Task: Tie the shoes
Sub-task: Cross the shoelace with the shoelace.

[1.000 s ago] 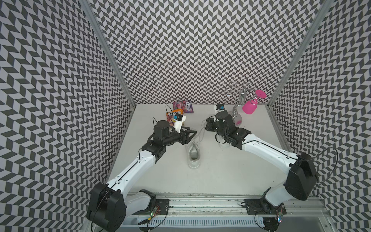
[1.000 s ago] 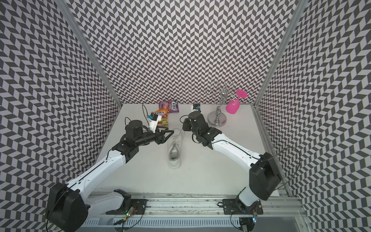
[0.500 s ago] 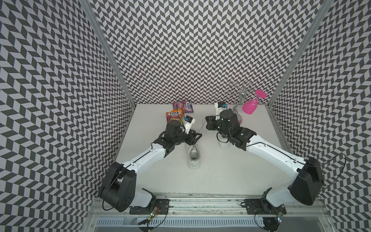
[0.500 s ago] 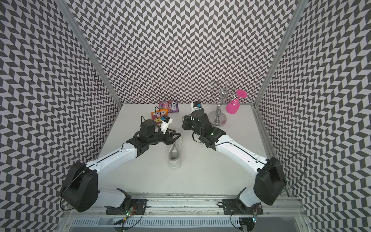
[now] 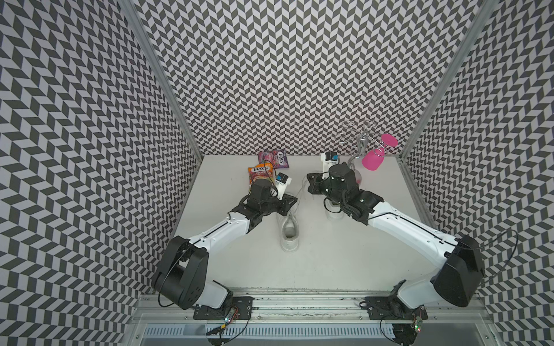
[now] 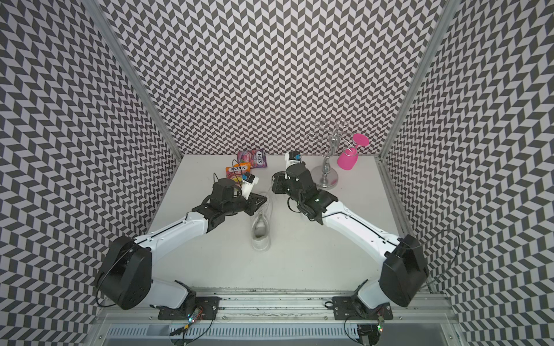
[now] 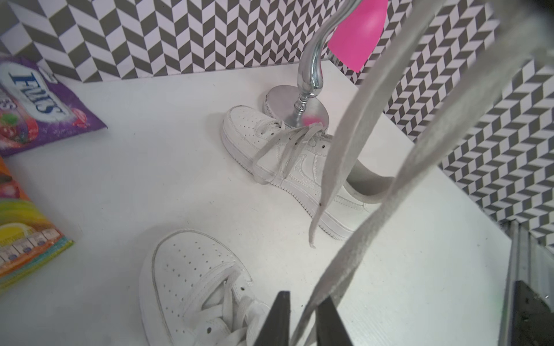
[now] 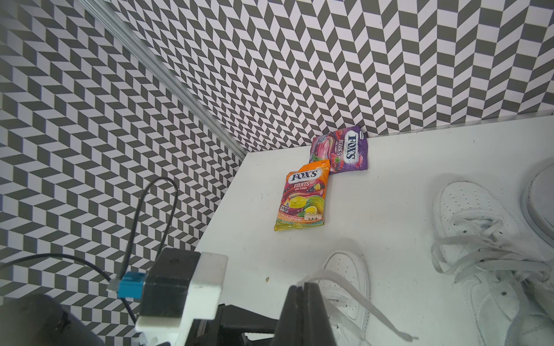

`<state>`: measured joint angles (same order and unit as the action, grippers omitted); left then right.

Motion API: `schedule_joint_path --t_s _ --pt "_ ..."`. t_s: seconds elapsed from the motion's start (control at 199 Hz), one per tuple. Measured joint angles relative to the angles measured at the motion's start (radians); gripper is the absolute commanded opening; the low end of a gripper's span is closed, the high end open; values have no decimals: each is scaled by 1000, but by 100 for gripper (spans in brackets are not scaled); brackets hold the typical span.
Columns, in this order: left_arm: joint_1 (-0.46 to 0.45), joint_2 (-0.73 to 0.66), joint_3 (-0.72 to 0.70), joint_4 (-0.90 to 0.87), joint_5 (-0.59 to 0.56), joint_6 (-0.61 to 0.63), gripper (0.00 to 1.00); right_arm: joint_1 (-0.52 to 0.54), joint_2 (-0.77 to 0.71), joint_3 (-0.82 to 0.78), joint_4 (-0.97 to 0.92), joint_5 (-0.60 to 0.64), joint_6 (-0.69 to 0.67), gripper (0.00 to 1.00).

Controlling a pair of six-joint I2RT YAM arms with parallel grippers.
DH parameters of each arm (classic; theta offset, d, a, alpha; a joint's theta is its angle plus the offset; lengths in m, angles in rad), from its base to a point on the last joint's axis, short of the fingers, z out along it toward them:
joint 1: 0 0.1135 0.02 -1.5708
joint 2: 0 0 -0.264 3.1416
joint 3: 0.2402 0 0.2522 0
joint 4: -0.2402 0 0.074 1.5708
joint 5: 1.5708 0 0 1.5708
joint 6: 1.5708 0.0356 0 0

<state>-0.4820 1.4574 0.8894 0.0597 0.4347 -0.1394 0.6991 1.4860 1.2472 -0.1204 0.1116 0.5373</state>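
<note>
My left claw (image 7: 302,326) has its two black fingers nearly together with a flat white lace (image 7: 359,239) running up between them, so I read it as still closing on that lace. My right claw (image 8: 302,302) is pressed fully together on the other lace end (image 8: 344,287), which loops over its tip and trails off loose.

Both claws hang over the centre sneaker (image 5: 289,227), the left one at its left and the right one further right and farther back, with the two strands rising from its eyelets. That sneaker stands mid-worktop (image 5: 344,269), toe pointing to the far wall. The second sneaker (image 7: 284,155) lies to the right, mostly under my right arm in both top views, its toe touching or just beside the base of the chrome glass stand (image 6: 325,179); its laces lie slack and loose.

I judge I am early in the knot on the centre sneaker: one end held, my left claw still closing, nothing crossed yet. Next calls for finishing the left pinch, then crossing the strands without losing either pinch, keeping tension low so the shoe does not lift or drag toward the Fox's candy bags (image 8: 302,197).
</note>
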Motion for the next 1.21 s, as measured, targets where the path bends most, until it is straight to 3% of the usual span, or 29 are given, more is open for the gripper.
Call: schedule_joint_path --t_s 0.09,0.387,0.578,0.698,0.839,1.025,1.206 --pt "0 3 0 7 16 5 2 -9 -10 -20 2 -7 0 0" --pt "-1 -35 -24 21 40 -5 0 -68 -28 -113 -27 -21 -44 44" --pt "-1 -117 -60 18 60 -12 0 -140 -82 -195 -61 -46 -158 61" --pt "-1 -144 -70 16 68 -14 0 -151 -173 -312 45 -89 -257 65" --pt "-1 -156 -85 17 72 -19 0 -150 -214 -470 257 -229 -384 73" --pt "-1 -159 -104 22 76 -37 0 -145 -123 -587 482 -441 -484 76" --pt "-1 -160 -108 29 74 -42 0 -113 18 -590 627 -536 -526 76"
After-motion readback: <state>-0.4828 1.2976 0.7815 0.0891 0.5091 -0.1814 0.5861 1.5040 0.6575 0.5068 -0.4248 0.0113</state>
